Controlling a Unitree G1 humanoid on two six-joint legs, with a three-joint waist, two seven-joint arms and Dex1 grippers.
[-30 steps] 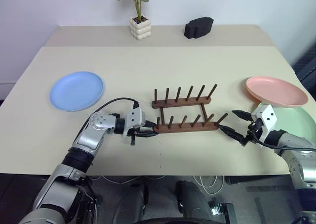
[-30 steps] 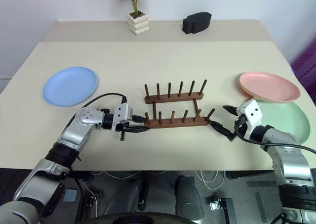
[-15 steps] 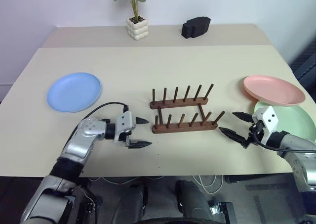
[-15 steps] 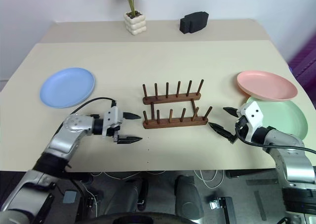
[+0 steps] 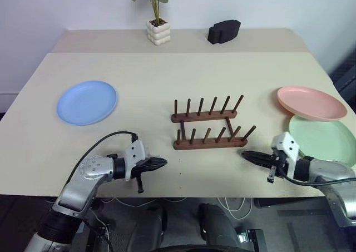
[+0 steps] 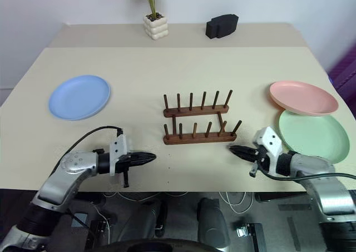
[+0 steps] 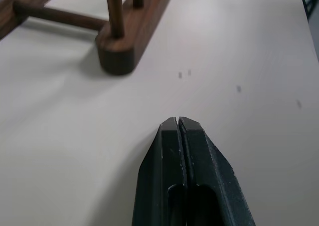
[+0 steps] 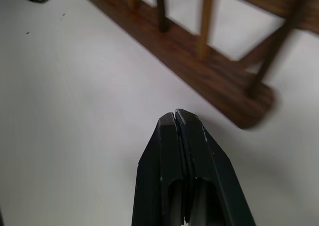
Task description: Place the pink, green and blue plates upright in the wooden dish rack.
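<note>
- Your rack [image 5: 208,127] stands empty at the middle of the table [image 5: 167,68], its two rails running left to right with the pegs up; no plate is in it yet.
- Your left gripper [image 5: 157,163] sits low near the front edge, just left of the rack's near rail, fingers pressed together on nothing and pointing right toward the rack's left end.
- Your right gripper [image 5: 250,156] mirrors it off the rack's right end, fingers also pinched together and empty, pointing left.
- The blue plate [image 5: 87,102] lies flat, well apart from the left gripper, back and to the left of it. Only that arm is near it.
- The pink plate [image 5: 311,102] and green plate [image 5: 322,141] lie flat at the right edge, pink overlapping the far rim of green.
- The green plate is the closest target: it lies just right of your right gripper, behind the way the fingers now point.
- Judgement: you would have to swing the right wrist round and spread the fingers before taking a rim.
- The slots run front to back, so a plate must go in on edge, crossing both rails.
</note>
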